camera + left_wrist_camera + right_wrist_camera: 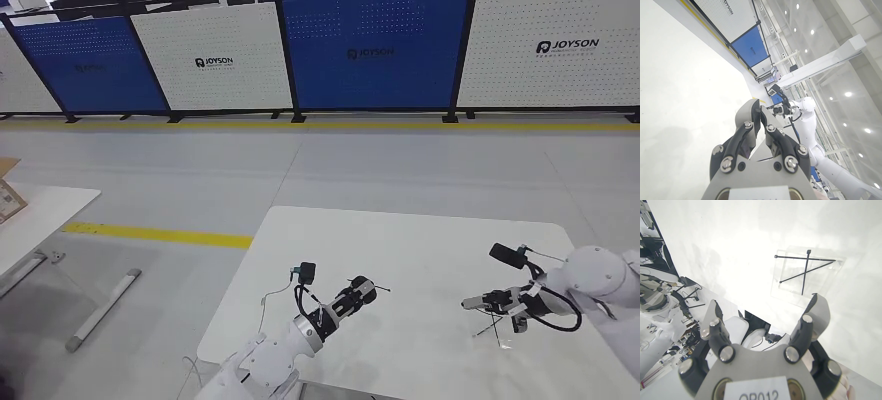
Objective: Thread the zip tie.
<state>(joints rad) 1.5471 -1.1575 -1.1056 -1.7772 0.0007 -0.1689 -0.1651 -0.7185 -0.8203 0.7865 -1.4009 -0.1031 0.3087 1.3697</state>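
**Left gripper pinches a zip tie; right gripper open beside a tray of ties**

On the white table [420, 250], seen from above, the left gripper [365, 290] has its fingers pressed together on a thin black zip tie [383, 289]. A short length of the tie juts from the fingertips toward 3 o'clock. The left wrist view shows only a small black bit of it between the closed pads [755, 113].

The right gripper [470, 302] sits at 3 o'clock from the left one, well apart, with its fingers spread wide and nothing between them. Just beside it, at 5 o'clock, a clear tray [819, 283] rests on the table. Three loose zip ties [806, 271] lie crossed over one another in the tray. They sit just past the open fingertips, not touching them.
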